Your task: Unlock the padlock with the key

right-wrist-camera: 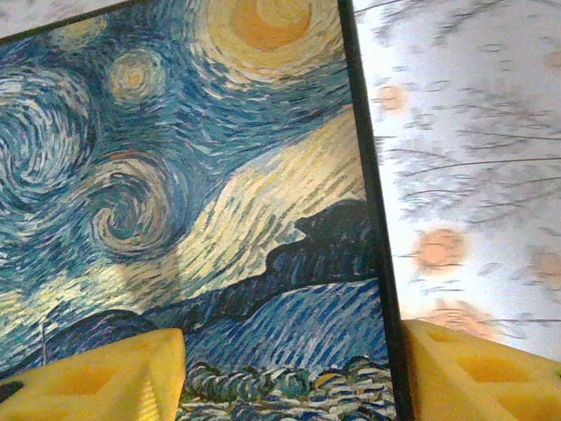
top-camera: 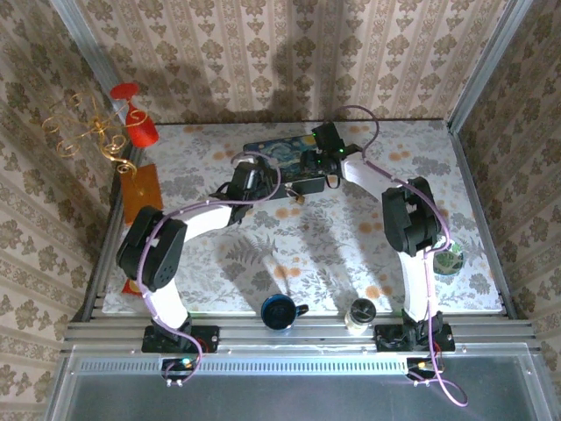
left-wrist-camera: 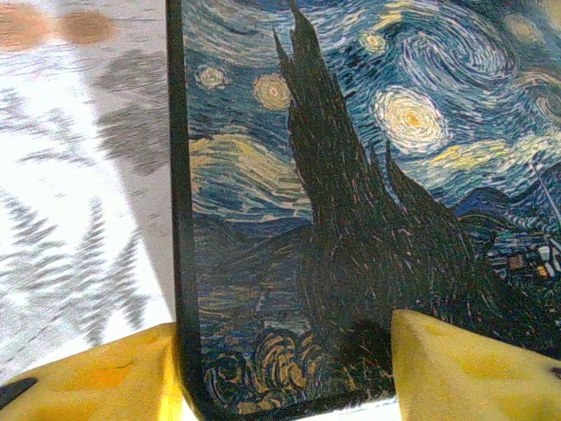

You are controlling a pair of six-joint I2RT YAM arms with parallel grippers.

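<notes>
Brassy padlock point(top-camera: 300, 199) lies near the right gripper point(top-camera: 313, 165), beside the tin point(top-camera: 273, 156).

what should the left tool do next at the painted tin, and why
Probably close the left tool on the rim of the blue swirl-painted tin to steady it: its open yellow fingers straddle that dark edge, and the right tool straddles the opposite one.

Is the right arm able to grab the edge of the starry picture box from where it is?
Probably yes. The right gripper is open, one yellow finger over the painted tin, the other over the tablecloth, so the tin's dark edge lies between them, nothing blocking.
</notes>
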